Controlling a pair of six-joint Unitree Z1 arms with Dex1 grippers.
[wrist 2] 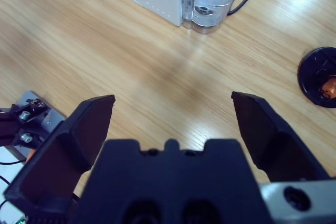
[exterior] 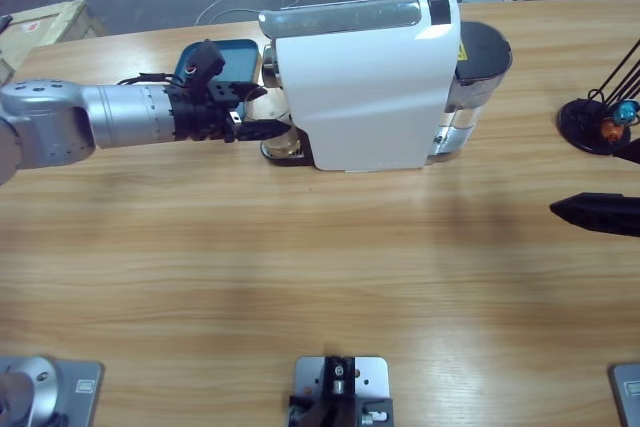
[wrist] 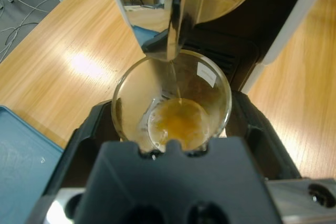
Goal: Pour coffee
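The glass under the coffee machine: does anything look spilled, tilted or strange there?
Nothing stands out. The glass sits upright under the spout, held by the left gripper, with a shallow pool of coffee inside. No liquid shows on the table.

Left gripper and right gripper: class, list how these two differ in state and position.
The left gripper is shut on the glass under the coffee machine's spout; the right gripper is open and holds nothing. The left gripper sits at the machine; the right hangs over bare table. Both have black jaws.
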